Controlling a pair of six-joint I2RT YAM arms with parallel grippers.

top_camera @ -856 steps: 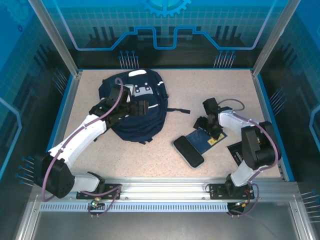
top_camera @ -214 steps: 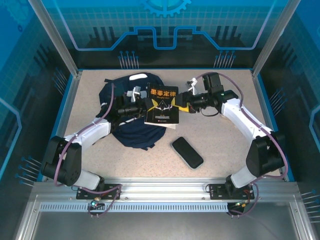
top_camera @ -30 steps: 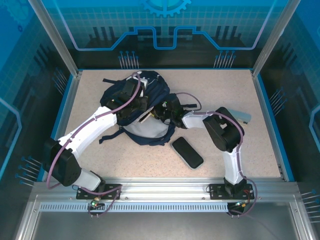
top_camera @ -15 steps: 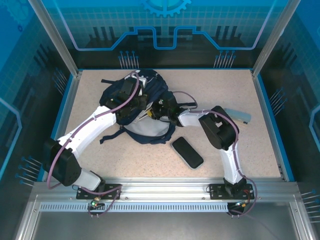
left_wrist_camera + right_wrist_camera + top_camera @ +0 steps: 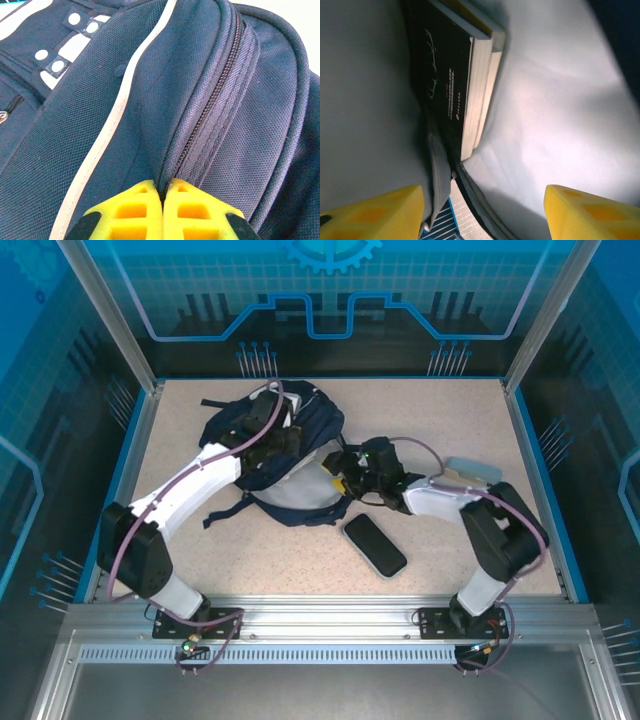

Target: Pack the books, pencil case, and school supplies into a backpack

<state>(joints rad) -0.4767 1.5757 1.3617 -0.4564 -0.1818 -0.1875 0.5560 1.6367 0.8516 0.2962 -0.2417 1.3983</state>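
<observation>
Backpack (image 5: 312, 422): soft, limp navy fabric, by far the largest item. Judged light for its bulk but floppy, sagging shut wherever unsupported. Best taken by the stiffer zipper rim of the mouth, as here, rather than by the loose panels or straps. Navy weave with white piping and white dotted patches near the top; pale grey lining exposed at the open mouth. Lies on the table (image 5: 440, 410) left of centre, nearer the far edge than the near one, mouth turned toward the right edge.

Books (image 5: 447, 75): inside the backpack, flat against the lining. One dark cover with a thick page block; a second with a yellow edge just behind it, touching. Judged stiff, moderately heavy, and smooth-covered, so apt to slide. Best pinched across spine or fore-edge.

Left gripper (image 5: 163, 192): jaws together, clamped on a fold of fabric beside the zipper, apparently holding the mouth up.

Right gripper (image 5: 482, 212): jaws wide apart, gripping nothing, pointed into the mouth, apart from the books.

Pencil case (image 5: 375, 545), probably: dark rounded oblong, apart from the backpack, between it and the near edge.

Pale blue-grey flat thing (image 5: 472, 472): toward the right edge; kind not clear.
</observation>
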